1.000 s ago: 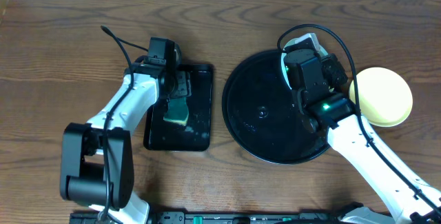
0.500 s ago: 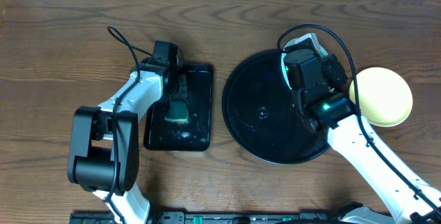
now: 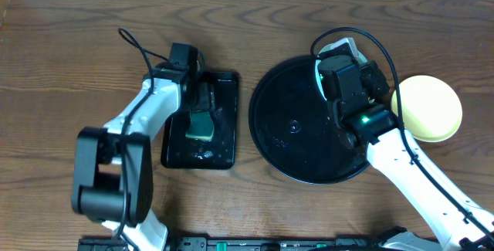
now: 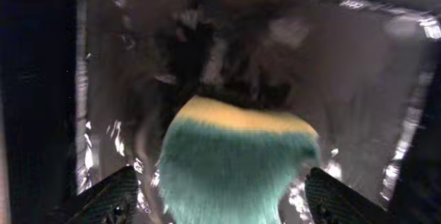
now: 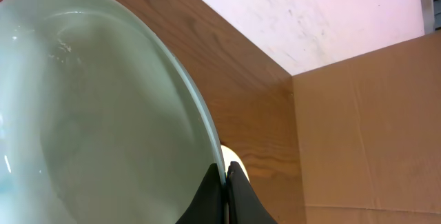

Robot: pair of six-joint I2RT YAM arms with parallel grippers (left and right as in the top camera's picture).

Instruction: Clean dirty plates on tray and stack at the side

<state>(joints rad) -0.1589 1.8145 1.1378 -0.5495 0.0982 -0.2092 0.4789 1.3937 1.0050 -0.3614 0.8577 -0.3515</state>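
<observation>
Brown wood-grain table [image 3: 69, 66] fills the overhead view. On it, right of centre, sits the round black tray [image 3: 285, 150], its glossy floor bare. The right arm [image 3: 409, 158] reaches over the tray's far right part, and the thin pale rim of a blue-white plate [image 3: 318, 75] shows on edge beside its wrist, lifted and steeply tilted. A yellow plate [image 3: 427, 108] lies flat on the table just right of the tray, apart from its rim. To the left, the left arm [image 3: 147, 108] bends over a small rectangular tray [image 3: 224, 147], where a green sponge [image 3: 201, 125] rests.

From the left wrist, the view is blurred. The left gripper [image 4: 220, 189] has its jaws spread wide, one fingertip in each lower corner, with the sponge between them on the wet, shiny tray floor. The sponge is green with a yellow layer on its far side.

From the right wrist, the right gripper [image 5: 226, 182] is pinched tight on the plate's rim, fingertips nearly meeting. The plate's pale inner face looks clean. Beyond it are tabletop, a white wall [image 5: 310, 17] and a cardboard box [image 5: 365, 134].
</observation>
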